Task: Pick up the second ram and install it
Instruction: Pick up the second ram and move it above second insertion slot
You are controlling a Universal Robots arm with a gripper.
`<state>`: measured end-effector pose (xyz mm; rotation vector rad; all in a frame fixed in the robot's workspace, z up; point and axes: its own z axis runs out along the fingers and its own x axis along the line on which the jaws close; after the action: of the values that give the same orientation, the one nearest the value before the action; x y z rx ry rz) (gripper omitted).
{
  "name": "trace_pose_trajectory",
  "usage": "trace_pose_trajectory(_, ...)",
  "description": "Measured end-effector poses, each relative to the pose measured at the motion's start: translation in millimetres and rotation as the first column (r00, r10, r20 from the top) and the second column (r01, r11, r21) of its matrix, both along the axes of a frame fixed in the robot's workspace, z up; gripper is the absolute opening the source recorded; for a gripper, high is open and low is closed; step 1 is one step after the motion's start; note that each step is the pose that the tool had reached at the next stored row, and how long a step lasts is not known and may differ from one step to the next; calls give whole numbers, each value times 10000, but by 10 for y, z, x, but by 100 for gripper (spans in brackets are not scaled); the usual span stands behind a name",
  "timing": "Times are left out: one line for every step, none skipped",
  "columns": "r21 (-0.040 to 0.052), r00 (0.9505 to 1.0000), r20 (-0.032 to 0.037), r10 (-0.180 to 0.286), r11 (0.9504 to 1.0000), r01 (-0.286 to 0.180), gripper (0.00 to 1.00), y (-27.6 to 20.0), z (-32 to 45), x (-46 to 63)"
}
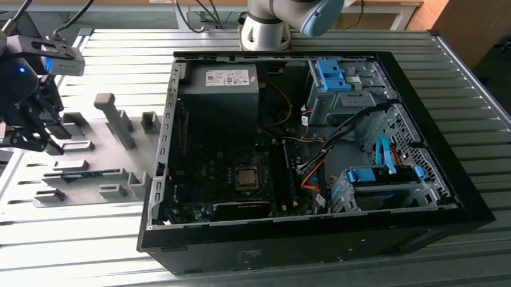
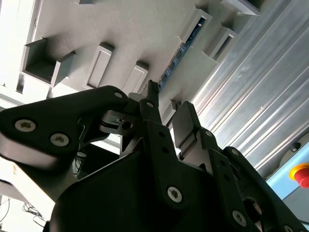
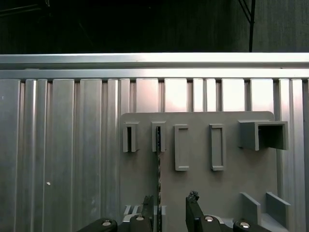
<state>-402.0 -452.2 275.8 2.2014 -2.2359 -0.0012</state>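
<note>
The second ram (image 1: 85, 175) is a thin blue stick standing on edge in the slotted grey holder blocks on the grey plate (image 1: 96, 128), at the exterior view's left. In the second wrist view the ram (image 2: 179, 52) runs between two blocks; in the first wrist view the ram (image 3: 158, 166) appears edge-on as a dark line. My gripper (image 1: 36, 139) hangs open above the plate's outer side. In both wrist views its black fingers (image 3: 193, 209) stand apart with nothing held. The ram's line falls between them, closer to one finger. The gripper (image 2: 169, 101) and the gripper (image 3: 169, 210) do not touch it.
An open black computer case (image 1: 447, 197) lies on the ribbed metal table, with the motherboard (image 1: 239, 179), power supply (image 1: 219, 89), orange cables and blue drive-bay clips (image 1: 331, 75) inside. Upright grey blocks (image 1: 116, 119) rise from the plate. A red stop button (image 2: 300, 174) sits beyond the table.
</note>
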Motion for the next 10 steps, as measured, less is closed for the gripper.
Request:
trace_pose_trajectory(-1, 10000, 23, 0, 10000, 0, 40, 0, -9, -2)
trace_pose_trajectory(-1, 10000, 43, 0, 10000, 0, 40, -1, -15, -4)
trace_pose_trajectory(-1, 10000, 49, 1, 10000, -1, 40, 0, -17, -4)
trace_pose_trajectory(0, 10000, 50, 1, 10000, -1, 40, 0, -17, -3)
trace_pose_trajectory(0, 10000, 51, 1, 10000, -1, 40, 0, -19, -3)
trace_pose_trajectory(2, 10000, 54, 1, 10000, -1, 40, -1, -30, -4)
trace_pose_trajectory(1, 10000, 52, 0, 10000, 0, 40, -2, -42, -6)
trace_pose_trajectory(0, 10000, 51, -1, 10000, 1, 40, -4, -58, -11)
trace_pose_trajectory(0, 10000, 51, -2, 10000, 2, 40, -5, -76, -15)
trace_pose_trajectory(0, 10000, 51, -4, 10000, 4, 40, -6, -94, -18)
